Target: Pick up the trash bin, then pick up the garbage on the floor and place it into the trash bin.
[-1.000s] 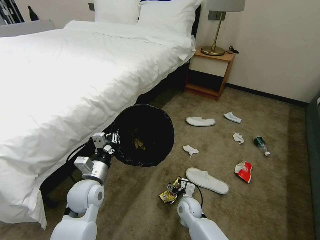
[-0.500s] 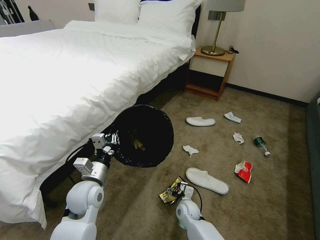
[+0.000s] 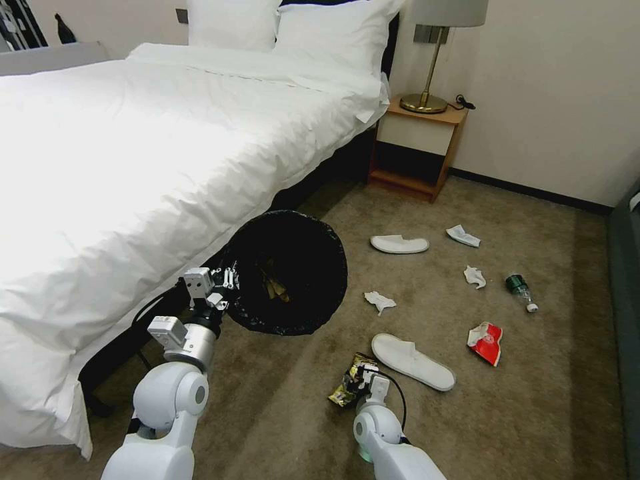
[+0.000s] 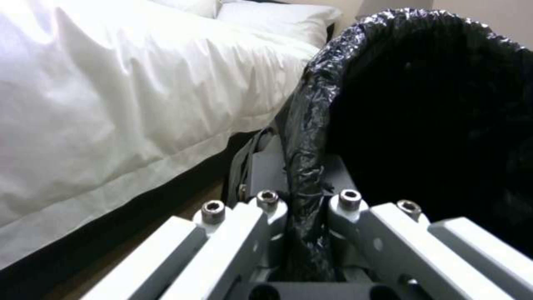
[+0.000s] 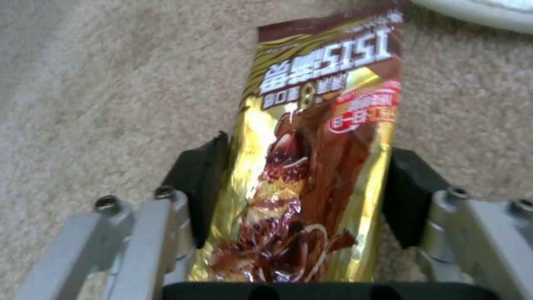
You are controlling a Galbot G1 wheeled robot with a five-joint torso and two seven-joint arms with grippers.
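The trash bin (image 3: 293, 267), black with a dark liner, hangs tilted beside the bed, its mouth facing me. My left gripper (image 3: 227, 277) is shut on its rim (image 4: 302, 175). A tan scrap lies inside. Low over the carpet, my right gripper (image 3: 357, 381) is closing on a gold-and-brown snack packet (image 3: 347, 388), its pads pressing both long sides (image 5: 316, 125). More garbage lies on the floor around two white slippers (image 3: 413, 361) (image 3: 399, 244): crumpled tissues (image 3: 380, 301) (image 3: 475, 276) (image 3: 463, 235), a green bottle (image 3: 519, 288) and a red packet (image 3: 487, 341).
The white bed (image 3: 133, 167) fills the left side, its dark base right behind the bin. A wooden nightstand (image 3: 417, 143) with a brass lamp (image 3: 427, 100) stands against the far wall. Dark furniture (image 3: 625, 300) lines the right edge. Open carpet lies in front.
The snack packet has been squeezed narrower between my right gripper's fingers and has shifted slightly. The left arm and the bin have held still.
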